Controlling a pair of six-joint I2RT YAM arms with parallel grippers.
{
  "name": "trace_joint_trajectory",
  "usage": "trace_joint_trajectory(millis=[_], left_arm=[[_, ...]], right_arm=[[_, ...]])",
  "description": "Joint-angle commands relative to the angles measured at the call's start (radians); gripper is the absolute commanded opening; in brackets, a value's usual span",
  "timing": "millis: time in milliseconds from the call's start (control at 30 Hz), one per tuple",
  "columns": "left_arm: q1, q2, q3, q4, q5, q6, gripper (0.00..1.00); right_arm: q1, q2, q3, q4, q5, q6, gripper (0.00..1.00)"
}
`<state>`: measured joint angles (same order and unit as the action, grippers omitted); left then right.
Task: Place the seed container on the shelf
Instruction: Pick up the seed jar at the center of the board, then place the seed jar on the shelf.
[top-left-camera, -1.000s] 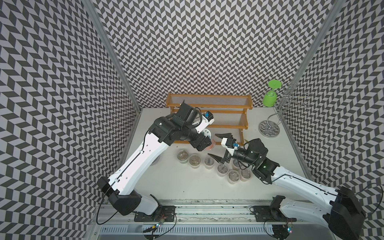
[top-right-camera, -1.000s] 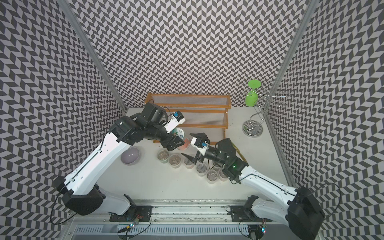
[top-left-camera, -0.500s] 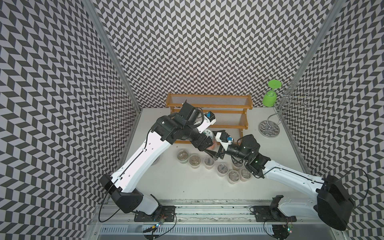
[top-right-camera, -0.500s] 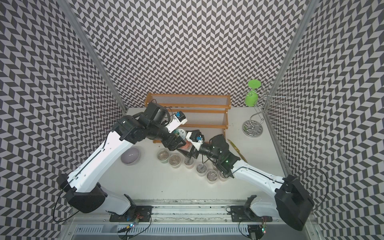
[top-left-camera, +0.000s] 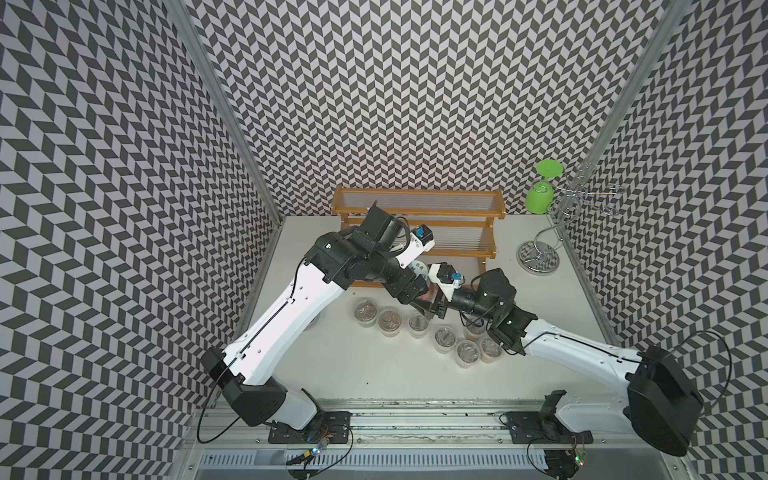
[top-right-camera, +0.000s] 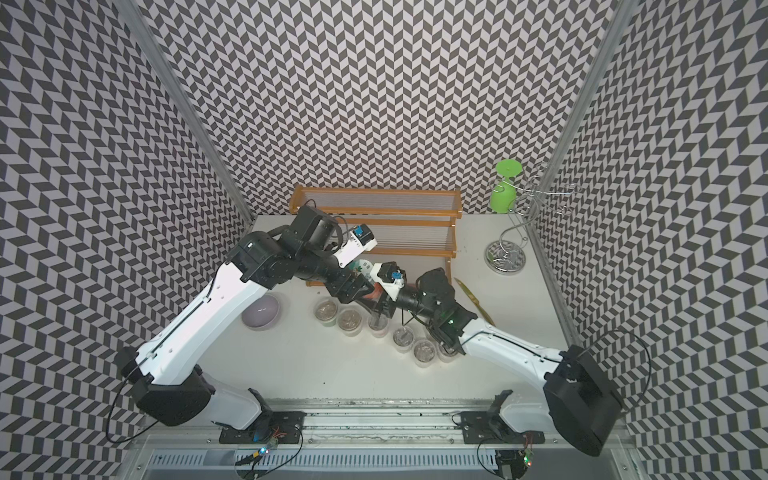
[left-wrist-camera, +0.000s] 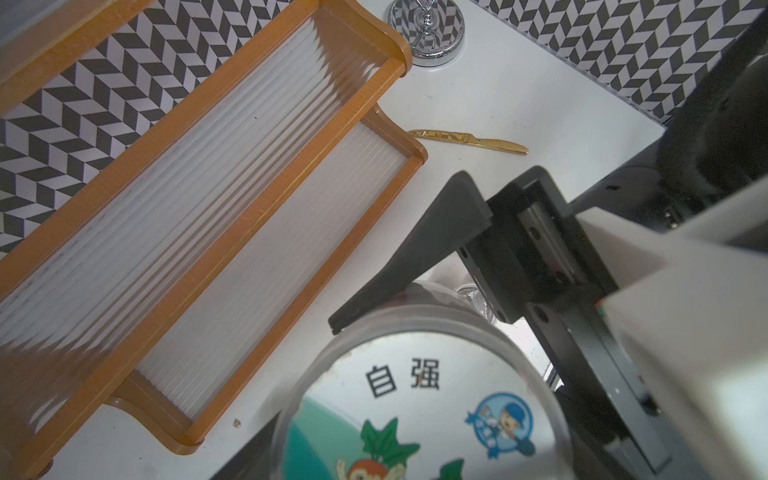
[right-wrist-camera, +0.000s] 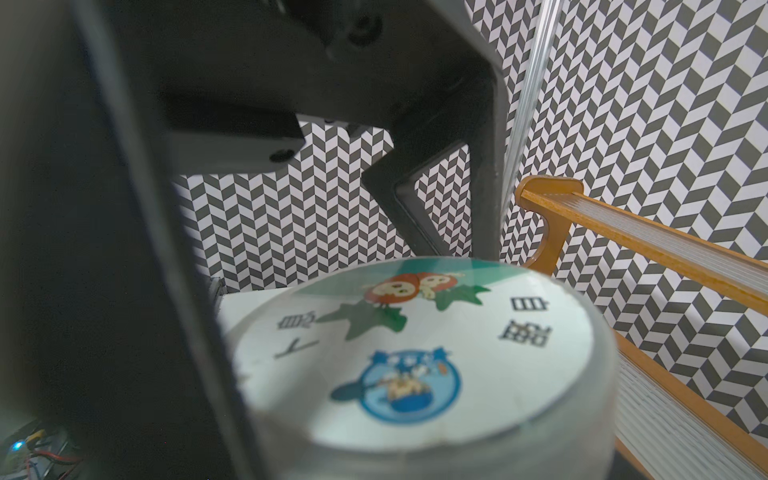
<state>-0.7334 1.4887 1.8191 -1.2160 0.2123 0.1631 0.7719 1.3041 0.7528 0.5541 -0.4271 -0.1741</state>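
While left gripper (top-left-camera: 412, 287) fingers clamp the seed container (left-wrist-camera: 419, 395) in mid-air just in front of the shelf (top-left-camera: 457, 215), right gripper (top-left-camera: 432, 301) fingers (left-wrist-camera: 415, 257) straddle it, one touching its wall; can't tell if gripped. Risk: left releases early, it drops onto the open cups (top-left-camera: 419, 325) nearby.

Black-and-white chevron wallpaper (top-left-camera: 415, 83) on all three walls, silver corner posts (top-left-camera: 220, 104), plain white surface (top-left-camera: 374, 374), metal rail (top-left-camera: 415, 405) along its near edge.
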Motion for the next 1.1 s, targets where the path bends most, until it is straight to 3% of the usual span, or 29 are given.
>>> trace_joint_trajectory(millis=[0, 233, 433, 600, 733, 1067], left_arm=[[-0.006, 0.002, 0.035, 0.014, -0.007, -0.001, 0.77], [-0.006, -0.019, 0.069, 0.054, -0.007, -0.014, 0.99], [-0.005, -0.057, 0.071, 0.103, 0.012, -0.021, 1.00], [0.023, -0.137, 0.026, 0.224, -0.135, -0.108, 0.99], [0.116, -0.235, -0.068, 0.380, -0.194, -0.209, 1.00], [0.455, -0.391, -0.354, 0.630, -0.125, -0.399, 0.99]], right_arm=[[0.007, -0.013, -0.001, 0.086, -0.010, 0.010, 0.80], [0.007, -0.023, -0.015, 0.110, 0.000, 0.015, 0.79], [0.007, -0.031, -0.014, 0.106, 0.011, 0.030, 0.79], [0.005, -0.047, 0.004, 0.086, 0.059, 0.122, 0.79], [-0.004, -0.043, 0.041, 0.062, 0.063, 0.149, 0.80], [-0.087, 0.017, 0.198, -0.002, 0.236, 0.217, 0.79]])
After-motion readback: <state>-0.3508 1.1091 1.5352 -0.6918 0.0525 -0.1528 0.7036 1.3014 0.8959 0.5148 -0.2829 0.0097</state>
